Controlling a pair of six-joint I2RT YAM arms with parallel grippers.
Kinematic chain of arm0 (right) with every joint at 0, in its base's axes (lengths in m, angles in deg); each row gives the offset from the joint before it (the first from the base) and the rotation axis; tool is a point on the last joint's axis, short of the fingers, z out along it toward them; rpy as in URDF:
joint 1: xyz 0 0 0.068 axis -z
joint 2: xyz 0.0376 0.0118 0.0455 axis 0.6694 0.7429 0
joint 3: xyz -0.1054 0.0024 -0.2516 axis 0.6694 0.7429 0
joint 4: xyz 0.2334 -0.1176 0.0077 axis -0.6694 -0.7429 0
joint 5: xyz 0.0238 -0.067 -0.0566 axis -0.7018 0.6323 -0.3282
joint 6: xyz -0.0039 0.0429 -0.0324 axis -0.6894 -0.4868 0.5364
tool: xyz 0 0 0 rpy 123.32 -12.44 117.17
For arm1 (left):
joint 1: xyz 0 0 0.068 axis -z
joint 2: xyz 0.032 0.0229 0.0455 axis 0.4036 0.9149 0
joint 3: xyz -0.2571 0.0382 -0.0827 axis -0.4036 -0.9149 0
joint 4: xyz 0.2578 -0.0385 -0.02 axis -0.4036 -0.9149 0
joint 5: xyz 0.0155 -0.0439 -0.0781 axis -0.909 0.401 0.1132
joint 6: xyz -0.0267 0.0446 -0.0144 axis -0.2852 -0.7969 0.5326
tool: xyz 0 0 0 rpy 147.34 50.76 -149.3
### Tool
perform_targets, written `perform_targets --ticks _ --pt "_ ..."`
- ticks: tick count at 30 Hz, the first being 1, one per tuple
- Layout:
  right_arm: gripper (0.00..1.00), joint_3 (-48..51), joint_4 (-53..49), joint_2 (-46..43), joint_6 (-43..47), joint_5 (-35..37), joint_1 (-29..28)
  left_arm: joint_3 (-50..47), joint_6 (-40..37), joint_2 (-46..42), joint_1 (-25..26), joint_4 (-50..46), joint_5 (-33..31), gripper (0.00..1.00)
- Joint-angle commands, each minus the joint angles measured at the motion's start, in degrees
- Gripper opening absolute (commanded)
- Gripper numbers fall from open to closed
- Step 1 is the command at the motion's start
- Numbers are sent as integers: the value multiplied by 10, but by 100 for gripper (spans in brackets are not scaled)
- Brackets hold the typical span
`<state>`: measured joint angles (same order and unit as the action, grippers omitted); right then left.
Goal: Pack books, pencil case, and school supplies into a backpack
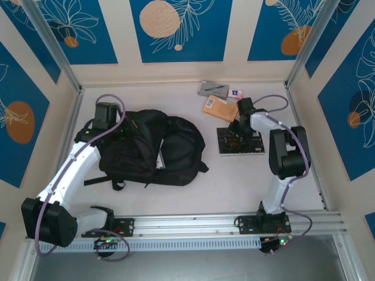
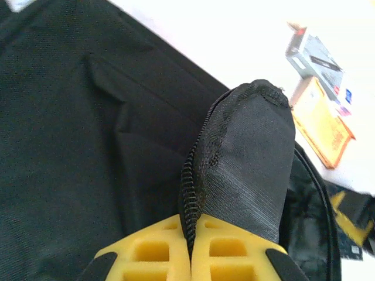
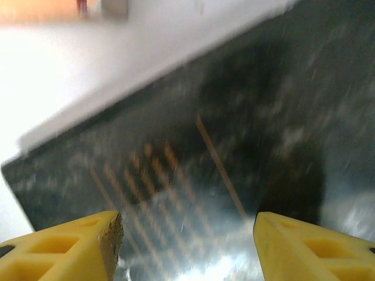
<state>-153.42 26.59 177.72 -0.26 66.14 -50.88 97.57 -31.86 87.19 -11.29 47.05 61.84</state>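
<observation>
Backpack, black book near, orange book, pencil case

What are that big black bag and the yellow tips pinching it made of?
The backpack looks like matte woven synthetic fabric: fine weave, coil zip. The left gripper has fingers that look like moulded yellow plastic or rubber, with square hollows.

The pale desk carries a black backpack left of centre. Right of it lies a black book. Toward the far edge sit an orange book, a grey pencil case and, just beside the case, a small eraser.
</observation>
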Motion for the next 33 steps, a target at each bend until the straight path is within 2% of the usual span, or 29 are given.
perform_targets --ticks 1,4,7,10,13,16,24,29,33 --pt "61 63 -21 -31 -45 -88 -19 7 22 -12 -24 -14 -55 0" --pt "61 65 -26 -55 -26 -115 -37 17 20 -12 -37 -26 -70 0" --pt "62 32 -46 -71 -8 -81 -32 18 17 -14 -42 -21 -62 0" --pt "64 -17 -47 -69 2 -28 -11 5 16 -12 -42 3 -25 0" --pt "65 -71 -49 -33 -6 4 29 -4 12 -15 -42 9 -16 0" --pt "68 -135 -64 27 7 -8 69 -13 10 -24 -42 15 -10 0" --pt "70 -345 -195 201 70 -54 152 -19 14 -27 -42 28 14 0" --pt "70 -371 -229 229 78 9 158 -16 14 -26 -42 27 19 0" --pt "70 -355 -235 227 80 31 151 -13 14 -23 -42 26 22 0"
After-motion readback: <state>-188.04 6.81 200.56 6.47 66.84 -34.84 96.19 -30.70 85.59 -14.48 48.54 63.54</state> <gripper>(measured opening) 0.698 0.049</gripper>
